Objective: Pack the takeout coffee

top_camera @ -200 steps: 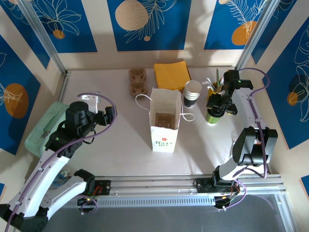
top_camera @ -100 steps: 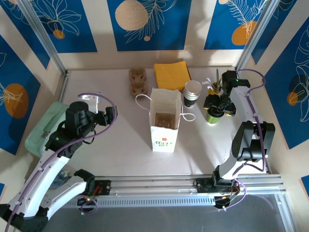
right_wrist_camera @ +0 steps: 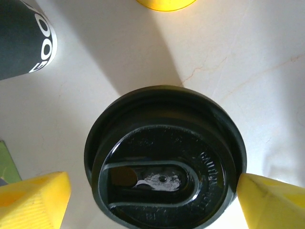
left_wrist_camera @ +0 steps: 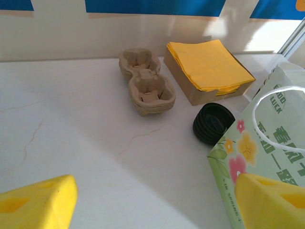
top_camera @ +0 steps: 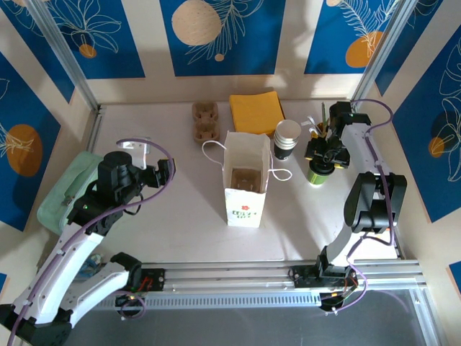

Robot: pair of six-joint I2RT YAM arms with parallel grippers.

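Note:
The takeout coffee cups stand nested at the back right of the white paper bag, white rim up and dark below. My right gripper hangs just right of them. In the right wrist view it is open, its yellow pads on either side of a round black lid directly below. A dark cup wall with white lettering shows at the upper left. My left gripper is open over bare table left of the bag, with nothing between its pads.
The flowered bag stands open with string handles. Behind it lie brown pulp cup carriers, a box of yellow napkins and a low black ribbed stack. A green pouch lies at the table's left edge.
The right arm's upper links have swung slightly toward the back while its gripper stays over the lid. The left arm has not moved.

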